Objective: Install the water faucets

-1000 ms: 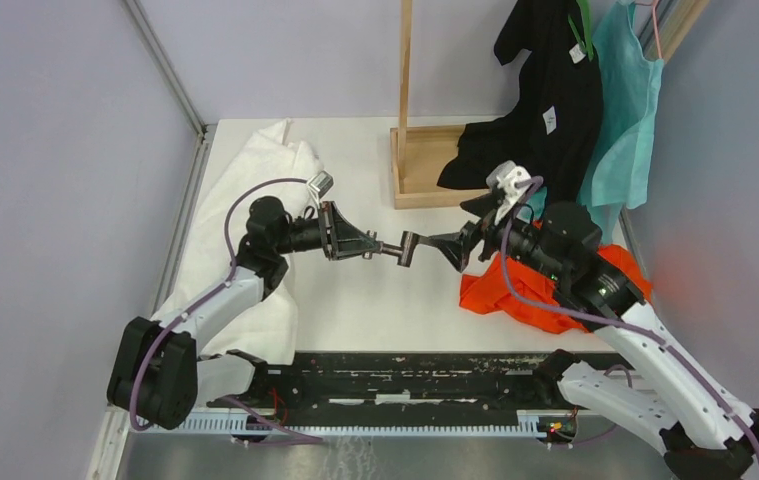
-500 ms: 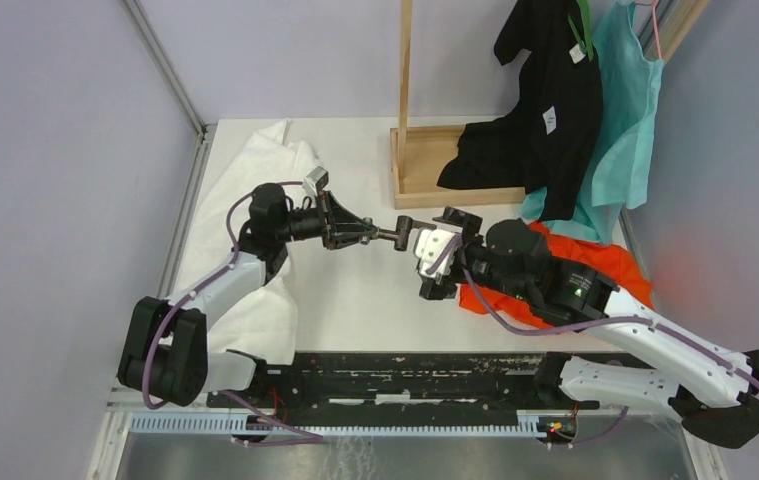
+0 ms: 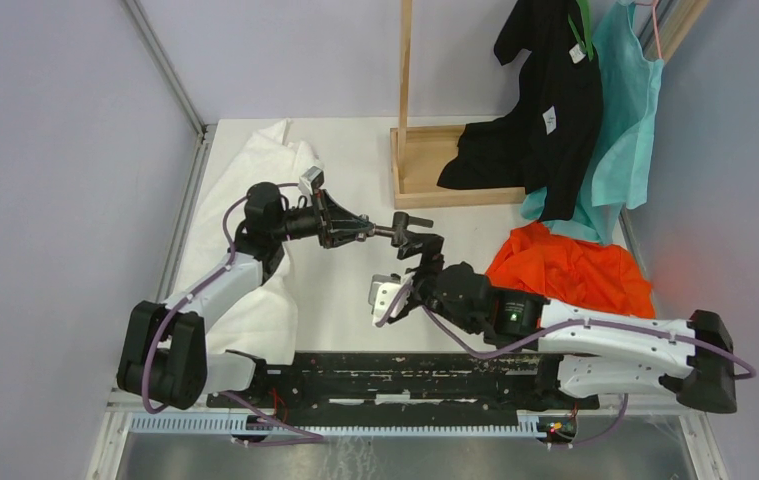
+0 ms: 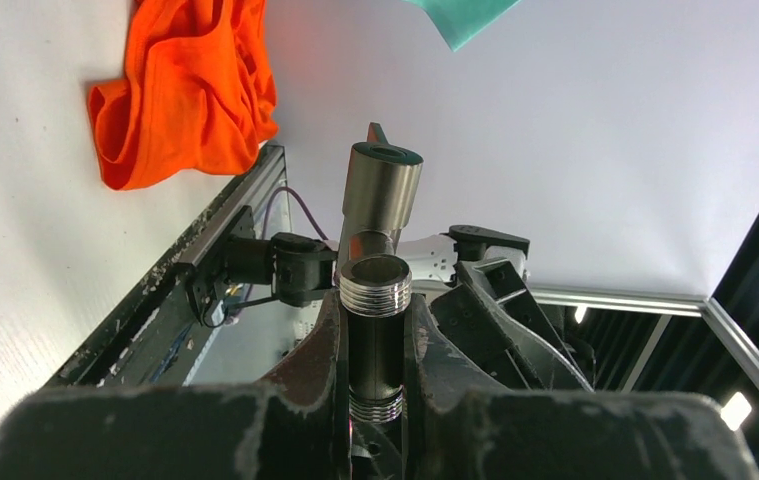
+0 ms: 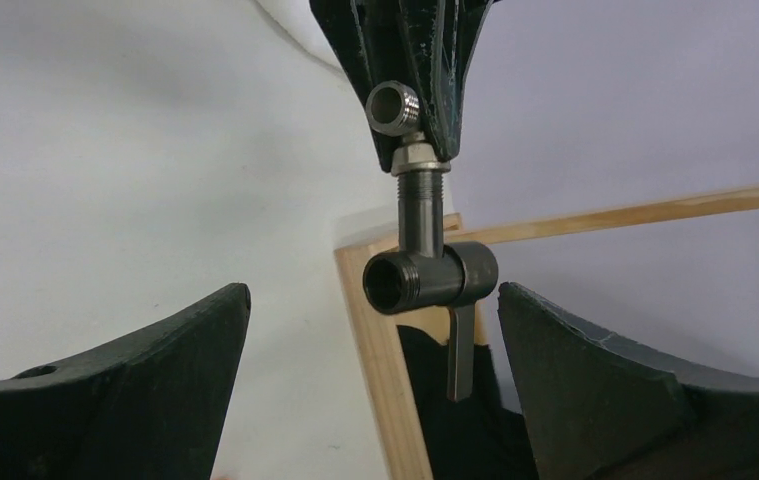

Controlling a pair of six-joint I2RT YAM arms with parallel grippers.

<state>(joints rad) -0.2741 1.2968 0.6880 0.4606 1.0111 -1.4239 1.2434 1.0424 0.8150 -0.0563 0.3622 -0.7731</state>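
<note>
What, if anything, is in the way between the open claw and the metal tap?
Nothing visible. The right claw is open and faces the tap, which the left claw holds up in the air. Only empty space lies between them.

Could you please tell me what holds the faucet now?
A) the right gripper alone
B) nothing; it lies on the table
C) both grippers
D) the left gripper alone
D: the left gripper is shut on the faucet, while the right gripper stands open, clear of it.
</note>
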